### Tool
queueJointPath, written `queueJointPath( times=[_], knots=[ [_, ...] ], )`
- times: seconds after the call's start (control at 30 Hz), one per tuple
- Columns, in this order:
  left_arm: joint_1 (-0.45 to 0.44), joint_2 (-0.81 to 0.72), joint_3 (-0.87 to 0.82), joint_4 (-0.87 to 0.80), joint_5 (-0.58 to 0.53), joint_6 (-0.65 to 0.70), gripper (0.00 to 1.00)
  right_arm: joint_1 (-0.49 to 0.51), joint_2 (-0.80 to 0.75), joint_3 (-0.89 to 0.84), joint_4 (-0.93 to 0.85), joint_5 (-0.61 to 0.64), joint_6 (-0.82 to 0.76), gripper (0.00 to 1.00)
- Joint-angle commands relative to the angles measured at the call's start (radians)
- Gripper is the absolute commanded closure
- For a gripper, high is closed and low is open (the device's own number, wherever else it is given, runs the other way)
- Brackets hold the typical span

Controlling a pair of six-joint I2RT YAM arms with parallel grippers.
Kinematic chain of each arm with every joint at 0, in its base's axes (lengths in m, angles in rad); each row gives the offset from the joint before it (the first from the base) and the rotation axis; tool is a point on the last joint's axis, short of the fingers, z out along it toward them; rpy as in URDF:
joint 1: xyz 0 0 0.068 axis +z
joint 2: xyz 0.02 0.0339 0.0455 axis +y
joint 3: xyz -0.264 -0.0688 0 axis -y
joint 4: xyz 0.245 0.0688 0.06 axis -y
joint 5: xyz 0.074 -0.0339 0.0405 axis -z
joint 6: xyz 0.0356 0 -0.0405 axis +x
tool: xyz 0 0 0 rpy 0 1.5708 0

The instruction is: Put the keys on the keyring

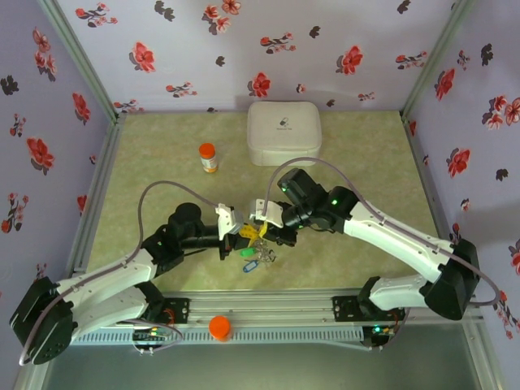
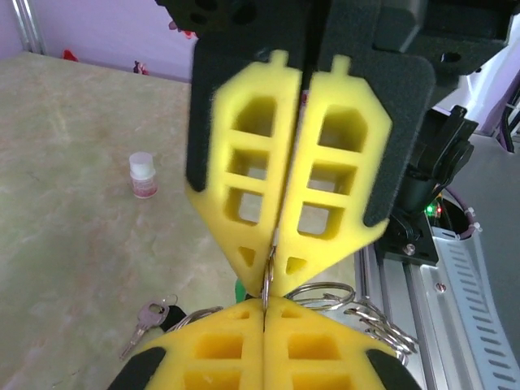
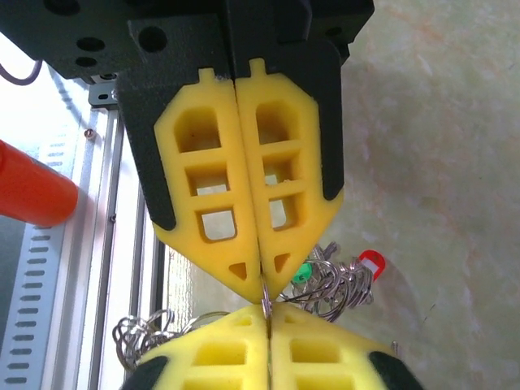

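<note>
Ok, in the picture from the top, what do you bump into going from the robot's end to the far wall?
Orange knob → keys → white case.

Robot lab test cell: flower-papered walls [image 1: 244, 49], aluminium frame post [image 1: 81, 61], slotted base rail [image 1: 276, 313], mottled tabletop [image 1: 366, 162].

My left gripper [image 2: 264, 307] and right gripper [image 2: 272, 253] pinch the thin silver metal keyring [image 2: 266, 280] edge-on between them. Tiny silver keys with coloured plastic tags [image 1: 253, 253] bunch beneath; one key [image 2: 145, 319] hangs above the counter [image 2: 73, 203].
</note>
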Motion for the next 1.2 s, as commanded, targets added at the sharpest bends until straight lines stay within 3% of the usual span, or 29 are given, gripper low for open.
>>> queueJointPath(
  times=[0.0, 0.1, 0.17, 0.37, 0.63, 0.9, 1.0, 1.1, 1.13, 1.17],
  knots=[
    [-0.001, -0.016, -0.027, 0.127, 0.013, -0.031, 1.00, -0.048, -0.065, -0.037, 0.126, -0.123, 0.072, 0.73],
    [-0.001, -0.005, -0.102, 0.323, 0.005, -0.109, 1.00, -0.131, -0.145, -0.151, 0.290, -0.253, 0.165, 0.64],
    [-0.001, 0.011, -0.125, 0.428, -0.007, -0.151, 1.00, -0.135, -0.172, -0.201, 0.334, -0.268, 0.168, 0.62],
    [-0.001, 0.050, -0.200, 0.633, -0.054, -0.245, 1.00, -0.128, -0.207, -0.264, 0.357, -0.201, 0.175, 0.60],
    [0.000, 0.113, -0.217, 0.758, -0.036, -0.288, 1.00, -0.115, -0.172, -0.257, 0.430, -0.179, 0.256, 0.61],
    [-0.002, 0.111, -0.225, 0.783, -0.035, -0.283, 1.00, -0.103, -0.144, -0.279, 0.488, -0.211, 0.312, 0.73],
    [-0.002, 0.106, -0.230, 0.777, -0.035, -0.283, 1.00, -0.096, -0.135, -0.277, 0.496, -0.216, 0.312, 0.83],
    [-0.003, 0.102, -0.228, 0.773, -0.038, -0.278, 1.00, -0.095, -0.125, -0.260, 0.481, -0.227, 0.296, 0.99],
    [-0.002, 0.098, -0.226, 0.767, -0.046, -0.277, 0.95, -0.095, -0.123, -0.255, 0.473, -0.229, 0.289, 1.00],
    [-0.004, 0.092, -0.226, 0.743, -0.063, -0.279, 0.73, -0.095, -0.123, -0.249, 0.463, -0.229, 0.282, 1.00]
  ],
)
